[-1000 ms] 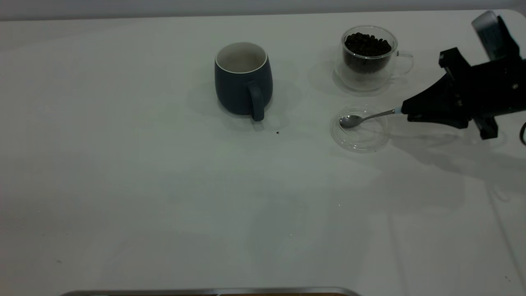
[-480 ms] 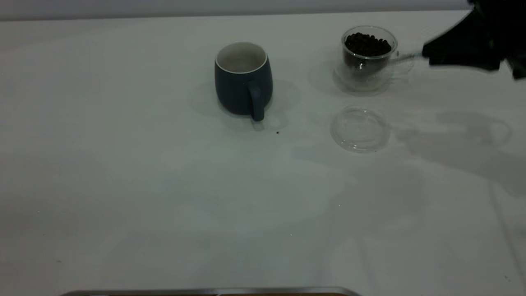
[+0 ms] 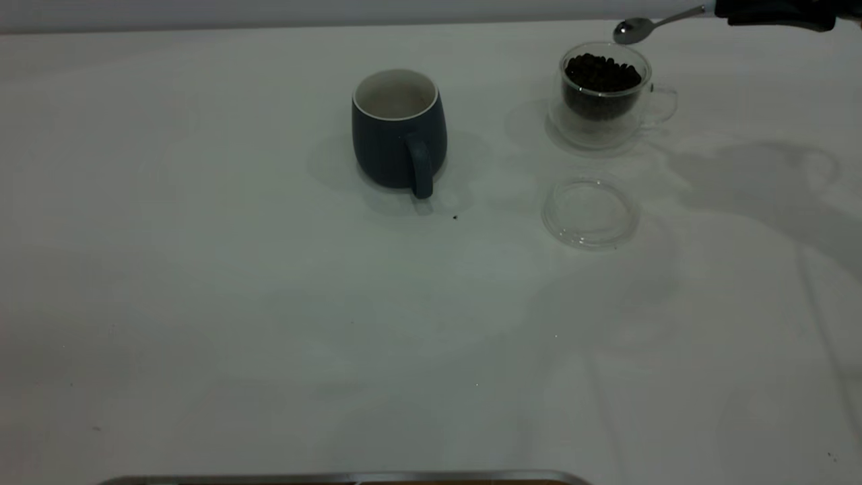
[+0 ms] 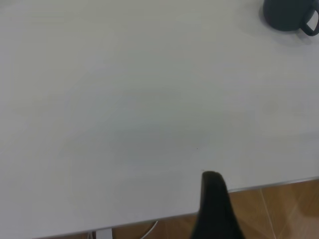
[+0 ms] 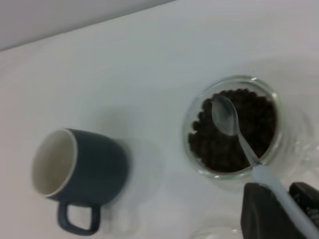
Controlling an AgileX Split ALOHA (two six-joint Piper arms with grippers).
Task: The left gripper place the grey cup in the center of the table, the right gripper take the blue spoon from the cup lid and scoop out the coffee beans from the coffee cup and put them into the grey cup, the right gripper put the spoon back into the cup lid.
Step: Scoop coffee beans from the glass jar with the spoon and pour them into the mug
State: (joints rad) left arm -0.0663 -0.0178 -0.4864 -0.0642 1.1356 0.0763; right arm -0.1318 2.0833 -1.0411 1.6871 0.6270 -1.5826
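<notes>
The right pincer [image 3: 724,9], clamped on the spoon [image 3: 646,25], holds it empty just above the glass cup [image 3: 601,94]. The scooping step is at hand: next, dip into the beans [image 5: 234,130]. The left pincer is empty; how far it is open or closed cannot be told.

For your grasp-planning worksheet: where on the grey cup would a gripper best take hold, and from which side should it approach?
Probably the grey cup by its rim, coming from above: it stands upright with its mouth open, so one finger can go inside the wall. Its loop handle faces the camera and looks narrow.
</notes>
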